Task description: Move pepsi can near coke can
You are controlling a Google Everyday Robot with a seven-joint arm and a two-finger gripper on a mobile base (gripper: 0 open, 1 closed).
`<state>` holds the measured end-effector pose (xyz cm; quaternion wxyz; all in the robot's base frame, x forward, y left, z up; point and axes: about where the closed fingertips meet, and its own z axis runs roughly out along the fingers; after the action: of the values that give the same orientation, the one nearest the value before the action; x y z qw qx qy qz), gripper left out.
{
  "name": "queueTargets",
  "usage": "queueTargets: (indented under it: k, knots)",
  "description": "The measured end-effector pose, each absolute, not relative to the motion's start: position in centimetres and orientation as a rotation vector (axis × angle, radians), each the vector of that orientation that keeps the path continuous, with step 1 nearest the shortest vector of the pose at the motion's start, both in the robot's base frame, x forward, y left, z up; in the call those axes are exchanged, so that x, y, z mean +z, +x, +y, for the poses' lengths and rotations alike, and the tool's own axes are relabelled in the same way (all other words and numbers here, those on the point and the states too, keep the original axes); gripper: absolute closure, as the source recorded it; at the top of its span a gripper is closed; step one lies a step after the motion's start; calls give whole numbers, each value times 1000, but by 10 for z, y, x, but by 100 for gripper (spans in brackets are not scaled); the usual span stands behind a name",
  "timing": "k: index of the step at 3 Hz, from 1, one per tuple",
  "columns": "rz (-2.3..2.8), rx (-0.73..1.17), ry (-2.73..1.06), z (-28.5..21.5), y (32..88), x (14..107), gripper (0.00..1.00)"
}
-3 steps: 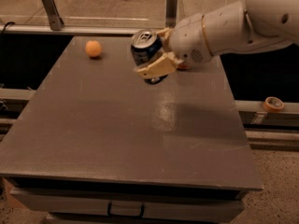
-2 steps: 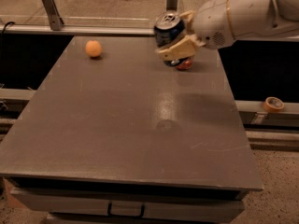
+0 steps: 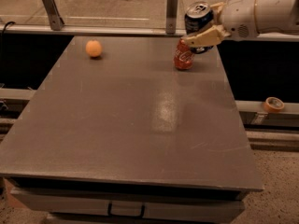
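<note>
My gripper [image 3: 203, 31] is shut on the dark blue pepsi can [image 3: 198, 19] and holds it in the air at the table's far right, tilted a little, with one beige finger [image 3: 205, 37] across its lower front. The red coke can [image 3: 183, 55] with white script stands on the grey table [image 3: 140, 120] just below and left of the pepsi can. The white arm reaches in from the right edge of the view.
An orange [image 3: 94, 48] lies at the table's far left. A roll of tape [image 3: 274, 104] lies on a ledge off the table to the right. A metal rail with posts [image 3: 172, 10] runs behind the table. A drawer handle [image 3: 126, 212] shows under the front edge.
The gripper has carried the pepsi can to the right and farther back, from mid-table to above the far right part. The coke can, hidden before, now shows beneath it.
</note>
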<state>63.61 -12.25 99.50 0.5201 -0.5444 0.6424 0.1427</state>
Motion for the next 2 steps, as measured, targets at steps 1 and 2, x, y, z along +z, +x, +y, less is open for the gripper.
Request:
queueTargets:
  k: [1,2]
  knots:
    - [1580,325,-1217,-150,644,976,100]
    - [1594,345,-1146,-162,654,952,100]
